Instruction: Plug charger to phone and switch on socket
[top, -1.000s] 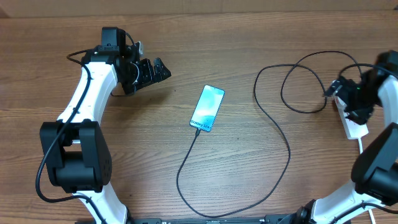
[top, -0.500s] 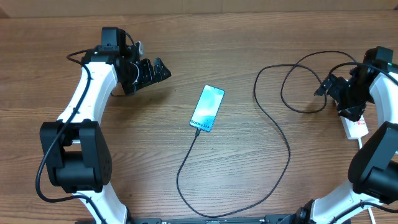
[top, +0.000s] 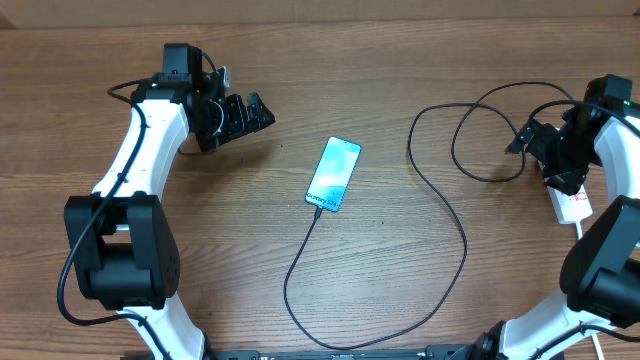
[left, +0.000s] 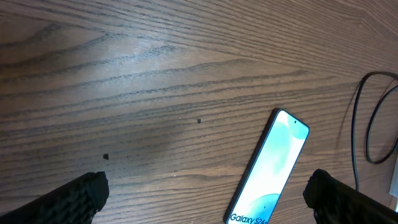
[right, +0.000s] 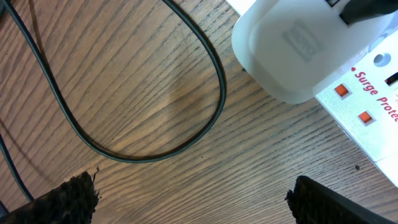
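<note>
So, left claw (top: 262, 112) and right claw (top: 543, 160) are both spread wide, holding nothing. The phone (top: 333, 174) lies mid-worktop (top: 200, 230), with the charger (top: 463, 245) tip touching its lower end. Right claw hangs over the socket (right: 367, 118) at the right edge.

1. Table (top: 400, 60): warm brown, with darker wavy wood grain.
2. Phone (top: 334, 174): pale blue-teal screen, black edges, and a white band with dark lettering at its lower end.
3. Cable (right: 137, 157), right of the phone: black.
4. Power strip (right: 373, 118), far right of the phone: white, with orange-red switches and red lettering.
5. Adapter (right: 292, 50): plain white.
6. Arms (top: 140, 150): white shells, black joints.
</note>
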